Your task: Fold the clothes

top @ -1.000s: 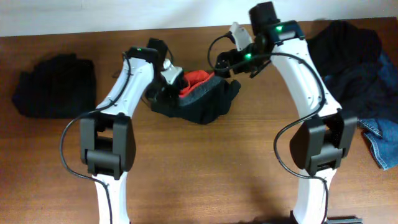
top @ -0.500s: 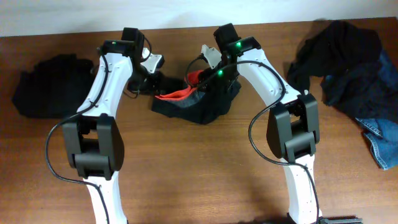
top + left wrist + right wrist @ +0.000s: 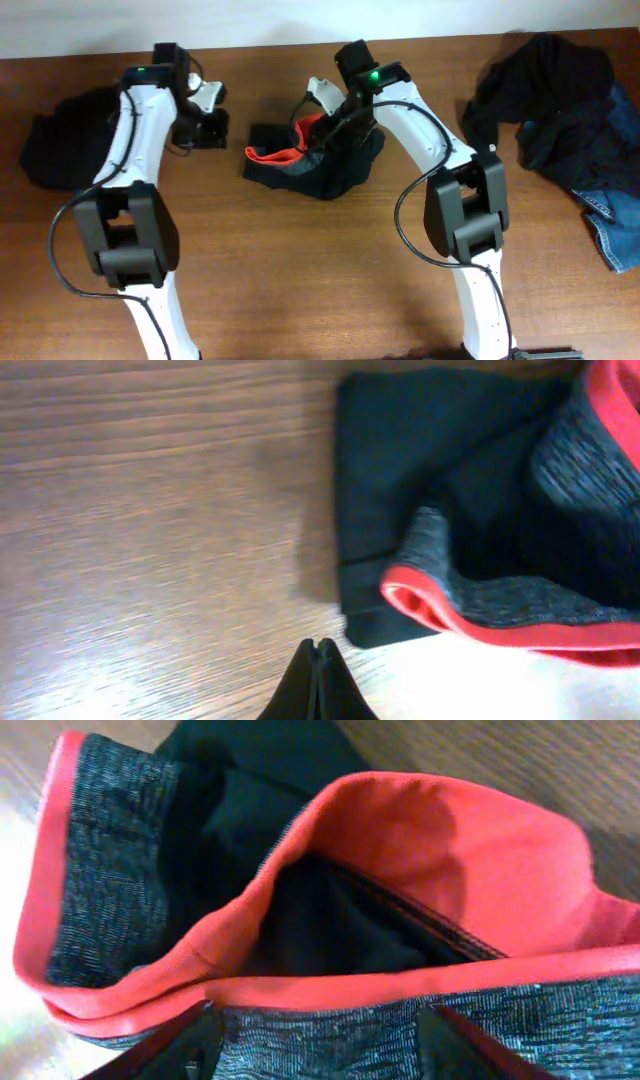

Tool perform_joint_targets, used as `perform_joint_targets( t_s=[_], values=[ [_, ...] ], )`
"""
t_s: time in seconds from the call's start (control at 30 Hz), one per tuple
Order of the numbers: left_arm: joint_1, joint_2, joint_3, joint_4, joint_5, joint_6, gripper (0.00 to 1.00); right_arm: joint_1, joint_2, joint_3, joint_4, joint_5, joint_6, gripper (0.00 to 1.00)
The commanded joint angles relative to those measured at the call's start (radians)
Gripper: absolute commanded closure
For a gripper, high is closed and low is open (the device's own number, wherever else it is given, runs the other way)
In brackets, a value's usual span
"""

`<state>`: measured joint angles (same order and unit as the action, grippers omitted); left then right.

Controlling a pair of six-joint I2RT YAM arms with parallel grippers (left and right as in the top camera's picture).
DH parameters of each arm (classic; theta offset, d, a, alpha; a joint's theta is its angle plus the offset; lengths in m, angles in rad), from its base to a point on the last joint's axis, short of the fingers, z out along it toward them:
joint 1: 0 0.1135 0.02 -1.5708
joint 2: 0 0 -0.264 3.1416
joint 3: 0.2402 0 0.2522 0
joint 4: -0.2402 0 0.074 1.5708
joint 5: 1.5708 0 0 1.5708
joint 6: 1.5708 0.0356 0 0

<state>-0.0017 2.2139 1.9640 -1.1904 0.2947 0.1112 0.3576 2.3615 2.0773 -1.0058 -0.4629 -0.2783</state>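
The black trousers point(image 3: 325, 165) lie bunched at the table's middle, with the grey waistband point(image 3: 110, 870) and red-orange lining point(image 3: 400, 840) turned up. My right gripper point(image 3: 312, 112) hangs over their top edge. Its fingers point(image 3: 325, 1040) are partly open and closing, with the waistband between them. My left gripper point(image 3: 220, 128) is shut and empty, a short way left of the trousers. In the left wrist view its tips point(image 3: 318, 652) are over bare wood, and the trousers' black corner point(image 3: 400, 480) is just beyond them.
A folded black garment point(image 3: 70, 140) lies at the far left beside the left arm. A heap of dark clothes point(image 3: 555, 95) with blue denim point(image 3: 612, 228) fills the right end. The table's back edge point(image 3: 260, 42) is close behind both grippers.
My left gripper has moved left, away from the trousers. My right gripper has shifted a little left and lower over the waistband.
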Motion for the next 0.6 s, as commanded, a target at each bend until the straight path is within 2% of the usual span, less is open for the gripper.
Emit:
perform_joint_targets(
  t_s=[0.0, 0.07, 0.17, 0.2, 0.37, 0.57],
  values=[
    [0.042, -0.056, 0.021, 0.001, -0.002, -0.005, 0.99, 0.025, 0.029, 0.000, -0.003, -0.027, -0.021, 0.42],
    [0.050, -0.056, 0.021, 0.002, -0.002, -0.005, 0.99, 0.028, 0.041, 0.000, -0.011, -0.026, -0.022, 0.52],
    [0.051, -0.056, 0.021, 0.003, -0.003, -0.005, 0.99, 0.029, 0.054, 0.000, -0.025, -0.018, -0.033, 0.91],
    [0.051, -0.056, 0.021, 0.005, -0.003, -0.005, 0.99, 0.028, 0.051, 0.004, -0.024, 0.001, -0.032, 0.96],
    [0.051, -0.056, 0.021, 0.012, -0.003, -0.005, 0.99, 0.028, 0.018, 0.081, -0.077, 0.041, -0.058, 0.96],
    [0.057, -0.059, 0.021, 0.039, -0.003, -0.006, 0.99, 0.042, 0.006, 0.338, -0.225, -0.002, -0.095, 0.96]
  ],
)
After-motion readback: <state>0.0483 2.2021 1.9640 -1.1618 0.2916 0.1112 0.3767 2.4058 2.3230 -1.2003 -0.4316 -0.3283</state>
